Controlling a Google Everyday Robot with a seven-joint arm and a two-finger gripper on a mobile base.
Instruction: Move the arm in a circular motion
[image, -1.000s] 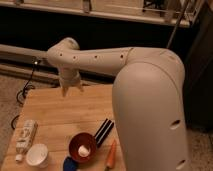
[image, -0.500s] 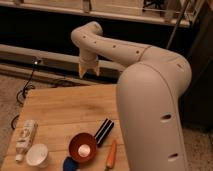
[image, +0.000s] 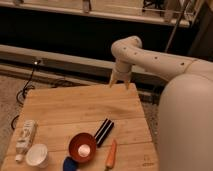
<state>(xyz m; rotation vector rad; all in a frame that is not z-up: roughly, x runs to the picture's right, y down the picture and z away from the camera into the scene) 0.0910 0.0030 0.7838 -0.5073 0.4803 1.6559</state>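
Where the arm reaches: the arm (image: 165, 62) fills the near right as a thick cream-white mass, runs back toward the left and bends down over the far right part of the table (image: 60, 107).
Arm surface: smooth rounded segments, with small dark holes along the upper stretch and around the bend.
Gripper: the gripper (image: 120, 85) hangs from the bend and points straight down at the table's far edge, right of the middle.
Claw: two short pale prongs stand apart with a gap between them, and nothing is held.
Contact: the tips do not touch the wood.
Table: a pale wooden top with plank lines.
Bowl: a red bowl (image: 74, 142) sits near the front edge, about the middle, with a small white round thing (image: 85, 149) in it.
Dark bar: a black oblong piece (image: 104, 131) lies tilted against the bowl's far right side.
Carrot: an orange carrot (image: 111, 154) lies just right of the bowl.
Cup: a white cup (image: 37, 155) stands upright at the near left.
Bottle: a pale bottle (image: 25, 137) lies on its side just beyond the cup, along the left edge.
Blue thing: a blue object (image: 70, 164) at the front edge, left of the bowl, partly cut off.
Spacing: all these lie well apart from the gripper.
Floor: a dark cable (image: 27, 85) trails at the far left.
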